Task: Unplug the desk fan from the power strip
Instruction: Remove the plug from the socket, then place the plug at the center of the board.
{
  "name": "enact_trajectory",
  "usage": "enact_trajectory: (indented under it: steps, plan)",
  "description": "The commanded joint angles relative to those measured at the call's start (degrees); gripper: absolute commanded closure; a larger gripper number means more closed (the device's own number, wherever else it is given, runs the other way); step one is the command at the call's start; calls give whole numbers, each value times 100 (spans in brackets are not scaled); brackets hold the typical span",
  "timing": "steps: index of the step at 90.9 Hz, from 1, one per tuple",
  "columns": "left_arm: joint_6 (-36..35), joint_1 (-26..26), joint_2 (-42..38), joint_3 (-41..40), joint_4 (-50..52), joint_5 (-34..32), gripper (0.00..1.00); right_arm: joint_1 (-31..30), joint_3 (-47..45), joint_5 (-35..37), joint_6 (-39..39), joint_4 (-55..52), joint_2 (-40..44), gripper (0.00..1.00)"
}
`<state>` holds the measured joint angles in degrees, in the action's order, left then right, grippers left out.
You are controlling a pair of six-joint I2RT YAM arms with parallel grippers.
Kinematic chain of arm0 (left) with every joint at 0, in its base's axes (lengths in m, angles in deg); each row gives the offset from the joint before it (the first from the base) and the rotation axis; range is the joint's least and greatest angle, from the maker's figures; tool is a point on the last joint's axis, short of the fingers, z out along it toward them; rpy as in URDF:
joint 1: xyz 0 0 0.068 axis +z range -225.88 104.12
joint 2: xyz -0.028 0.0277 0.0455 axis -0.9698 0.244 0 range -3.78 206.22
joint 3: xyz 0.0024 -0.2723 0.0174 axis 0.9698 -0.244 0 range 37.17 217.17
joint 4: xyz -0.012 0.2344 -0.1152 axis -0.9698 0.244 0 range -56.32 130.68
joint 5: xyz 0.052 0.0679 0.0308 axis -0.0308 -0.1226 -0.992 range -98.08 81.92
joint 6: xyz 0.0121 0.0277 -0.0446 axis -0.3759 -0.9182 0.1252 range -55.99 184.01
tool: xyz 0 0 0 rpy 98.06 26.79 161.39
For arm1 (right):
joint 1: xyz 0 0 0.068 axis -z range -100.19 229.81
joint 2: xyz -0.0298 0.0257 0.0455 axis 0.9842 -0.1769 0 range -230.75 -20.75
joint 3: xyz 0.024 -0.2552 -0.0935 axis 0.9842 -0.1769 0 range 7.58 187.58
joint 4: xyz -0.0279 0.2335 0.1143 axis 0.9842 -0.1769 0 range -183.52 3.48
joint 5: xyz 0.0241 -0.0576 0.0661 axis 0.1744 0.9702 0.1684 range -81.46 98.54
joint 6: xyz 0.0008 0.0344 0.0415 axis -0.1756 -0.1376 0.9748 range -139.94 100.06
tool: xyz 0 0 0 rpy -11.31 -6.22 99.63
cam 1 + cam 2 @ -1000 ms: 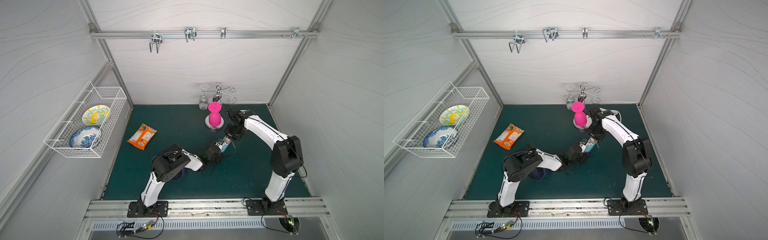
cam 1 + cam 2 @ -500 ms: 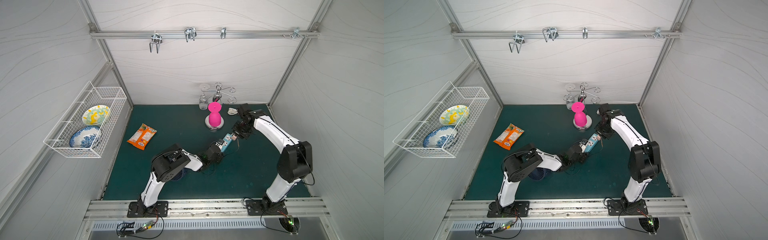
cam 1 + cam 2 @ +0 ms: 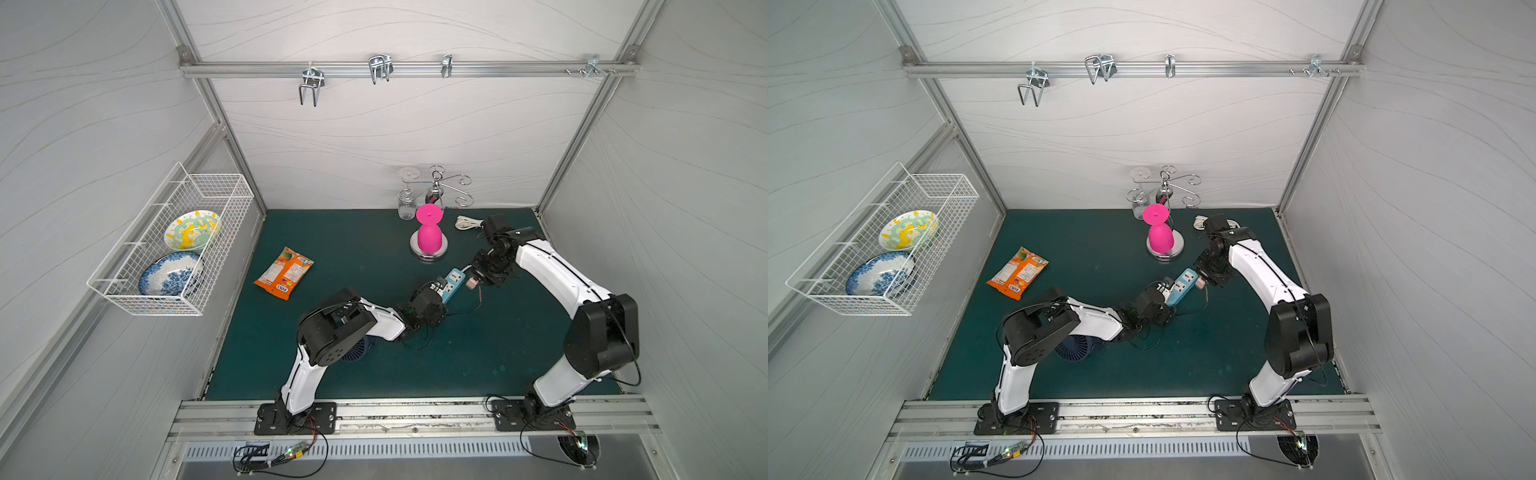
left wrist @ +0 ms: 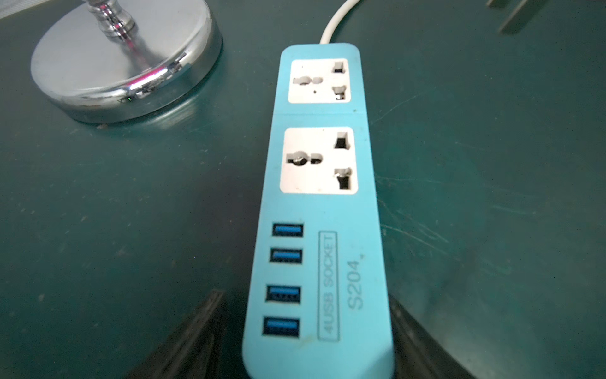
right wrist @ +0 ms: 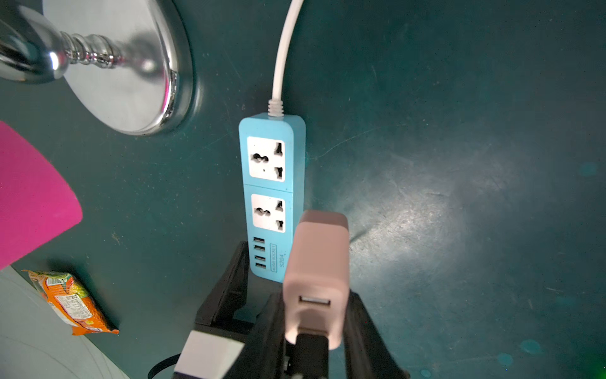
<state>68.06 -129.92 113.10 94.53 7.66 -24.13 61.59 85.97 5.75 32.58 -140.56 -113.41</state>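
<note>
The right gripper [image 5: 316,331] clamps the smooth pink cube plug [image 5: 316,262] — free of the glossy light-blue power strip [image 5: 270,197], mid-mat beside a chrome stand base [image 5: 131,72]. The left gripper [image 4: 306,341], jaws parted, straddles the strip's end — the navy desk fan [image 3: 1077,347] sits half-hidden under the left arm.

I saw a light-blue strip [image 5: 272,197] with white socket faces, blue USB ports and a white cord [image 5: 283,49]. The plug [image 5: 316,275] was pale pink. The fan [image 3: 1077,347] was navy, the mat [image 3: 353,249] dark green, the cup [image 3: 428,232] magenta on a chrome base [image 4: 124,62]. The packet [image 3: 284,272] was orange. One bowl [image 3: 191,226] showed yellow and green, one plate [image 3: 170,272] blue-and-white.
</note>
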Motion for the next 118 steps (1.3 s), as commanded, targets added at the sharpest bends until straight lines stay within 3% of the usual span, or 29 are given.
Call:
enact_trajectory:
  steps: [1, 76, 97, 118]
  plan:
    - [-144, 25, -222, 73, 312, -146, 25, 117, -95, -124, -69, 25, 330, 100]
    - [-338, 20, -1244, 23, 637, -248, 23, 828, -1568, -648, -241, 177, 1629, 100]
    - [-244, 11, -1573, -147, 780, -367, 24, 1349, -2337, -1197, -313, 975, 1835, 100]
    - [-198, 15, -1794, -389, 733, -422, 24, 1460, -2633, -1438, -350, 1853, 1783, 100]
